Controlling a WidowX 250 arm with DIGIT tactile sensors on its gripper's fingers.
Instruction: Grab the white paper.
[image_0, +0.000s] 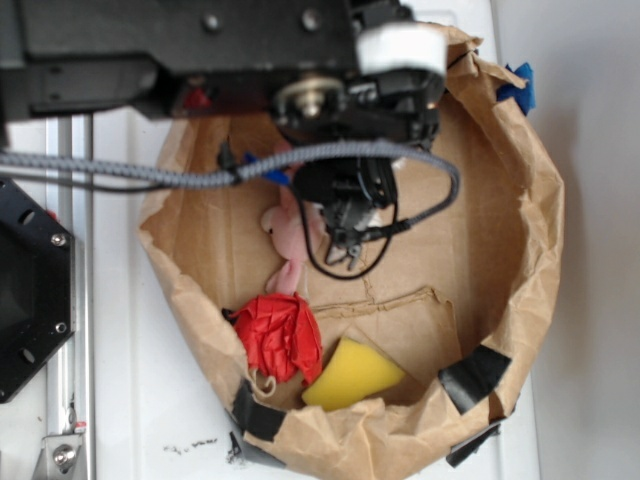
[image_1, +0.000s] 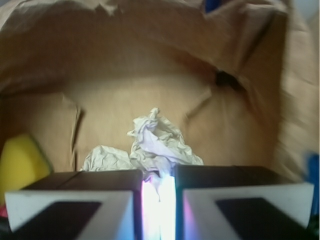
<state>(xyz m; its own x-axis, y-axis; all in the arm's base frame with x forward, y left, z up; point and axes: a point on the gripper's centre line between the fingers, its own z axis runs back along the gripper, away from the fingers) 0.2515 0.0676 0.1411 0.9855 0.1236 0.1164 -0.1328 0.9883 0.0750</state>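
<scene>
Inside, crumpled brown paper bag (image_0: 530, 250) on white table (image_0: 130, 400).

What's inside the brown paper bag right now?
In the brown paper bag: pink plush bunny, red paper wad, yellow sponge. The wrist view shows the white paper at the pincer; overhead, the arm covers it.

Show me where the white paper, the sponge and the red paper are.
white paper (image_1: 157, 140), wrist view, on its crumpled middle
sponge (image_0: 350, 375), exterior view, on its flat yellow face
red paper (image_0: 280, 335), exterior view, on the wad's middle
</scene>
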